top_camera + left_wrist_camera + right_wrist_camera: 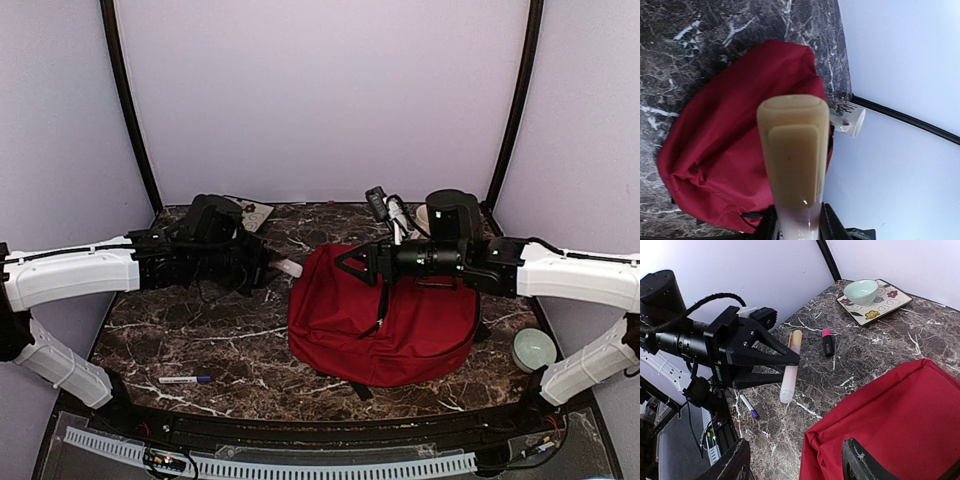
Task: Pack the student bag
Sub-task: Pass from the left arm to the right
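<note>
The red student bag point(390, 320) lies right of centre on the marble table, and also shows in the left wrist view point(725, 150) and the right wrist view point(900, 425). My left gripper point(262, 268) is shut on a pale translucent tube with a tan cap point(288, 267), held above the table left of the bag. The tube fills the left wrist view point(792, 155) and hangs from the jaws in the right wrist view point(789, 375). My right gripper point(350, 262) is open and empty over the bag's upper left edge; its fingers point(860, 462) frame the bag corner.
A blue-capped pen point(185, 380) lies at the front left. A black item with a pink cap point(827, 344) and a flowered plate point(890, 300) holding a green bowl point(861, 291) are at the back left. A white mug point(850, 120) stands behind the bag. Another green bowl point(533, 348) sits right.
</note>
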Available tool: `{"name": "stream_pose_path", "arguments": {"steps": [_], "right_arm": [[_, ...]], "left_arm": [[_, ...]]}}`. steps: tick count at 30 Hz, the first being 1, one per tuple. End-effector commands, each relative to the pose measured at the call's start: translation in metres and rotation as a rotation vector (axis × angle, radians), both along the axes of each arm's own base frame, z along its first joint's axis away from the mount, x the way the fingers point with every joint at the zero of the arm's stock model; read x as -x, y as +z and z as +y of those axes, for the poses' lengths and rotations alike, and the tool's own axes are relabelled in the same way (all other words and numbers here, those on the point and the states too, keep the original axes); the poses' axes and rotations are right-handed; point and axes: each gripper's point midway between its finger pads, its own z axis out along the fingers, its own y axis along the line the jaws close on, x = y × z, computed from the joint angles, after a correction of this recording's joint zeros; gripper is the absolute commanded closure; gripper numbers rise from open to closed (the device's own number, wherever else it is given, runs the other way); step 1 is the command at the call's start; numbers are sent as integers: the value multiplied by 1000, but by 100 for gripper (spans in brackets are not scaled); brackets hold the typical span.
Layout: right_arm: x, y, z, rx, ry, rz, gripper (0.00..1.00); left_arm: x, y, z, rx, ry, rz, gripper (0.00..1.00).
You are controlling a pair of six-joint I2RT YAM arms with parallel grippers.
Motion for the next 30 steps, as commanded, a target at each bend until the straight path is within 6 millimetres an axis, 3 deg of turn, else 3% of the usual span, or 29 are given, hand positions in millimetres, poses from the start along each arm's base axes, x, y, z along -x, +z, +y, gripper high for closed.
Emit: {"name": "stream_pose_path", "arguments": {"steps": [1,6,14,23,30], "right_arm": [[-13,31,20,-115,-44,-20,37],[-22,42,36,-176,-72,-5,39],[-31,43,50,-201,-72,3,41],[-40,43,57,-186,-82,-16,51],[-41,40,61,-182,-75,-14,68]], "left_arm": [[-22,56,-17,104,75,-119,100],[-28,70,-31,171,92,-170,100],[-29,87,-42,215,87,-202,100],[-29,97,-46,233,86,-230,100],[-27,97,-46,245,89,-246,100]]}}
